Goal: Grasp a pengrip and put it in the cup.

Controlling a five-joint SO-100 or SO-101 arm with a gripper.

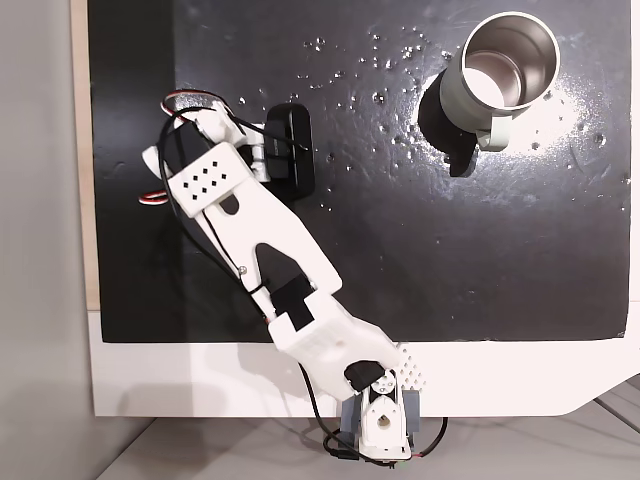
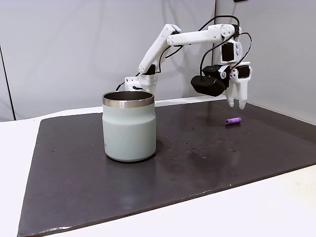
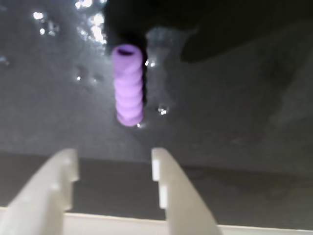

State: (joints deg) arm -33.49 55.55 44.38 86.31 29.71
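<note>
Tool (image 3: 115, 169) parted, hovering above lying pengrip (image 3: 128, 91)

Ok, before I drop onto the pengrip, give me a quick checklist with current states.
1. Hand open: ok, a gap shows between the fingers in the wrist view.
2. Hand empty: ok.
3. Pengrip lying free on the mat: ok, nothing touches it.
4. Hand above the mat: ok, fingertips hang clear of it in a fixed view.
5. Pengrip centred between the fingers: cannot tell; it lies ahead of the tips in the wrist view.
6. Cup upright, mouth open: ok, and its inside looks empty.
</note>
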